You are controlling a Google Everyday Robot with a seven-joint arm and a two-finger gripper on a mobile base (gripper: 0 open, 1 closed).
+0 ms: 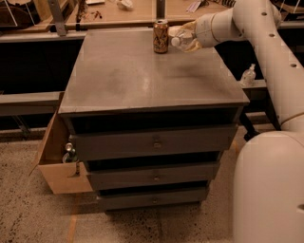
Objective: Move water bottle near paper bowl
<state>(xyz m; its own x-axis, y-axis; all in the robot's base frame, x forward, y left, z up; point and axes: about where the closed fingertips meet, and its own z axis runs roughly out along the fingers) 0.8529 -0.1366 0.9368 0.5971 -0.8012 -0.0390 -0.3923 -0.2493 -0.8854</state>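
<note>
My gripper (186, 37) is at the far edge of the grey cabinet top (142, 76), reaching in from the right. It is shut on the water bottle (183, 42), a clear ribbed bottle lying sideways in the fingers with its white cap pointing left. The cap is just right of the brown-gold drink can (161, 36), a small gap apart. The bottle is low over the surface; I cannot tell whether it touches it. The paper bowl is hidden, probably behind the gripper and bottle.
A clear pump-top bottle (248, 76) stands on a ledge right of the cabinet. An open cardboard box (54, 163) with cans sits on the floor at the cabinet's left. My white arm (268, 190) fills the lower right. A wooden bench (118, 12) runs behind.
</note>
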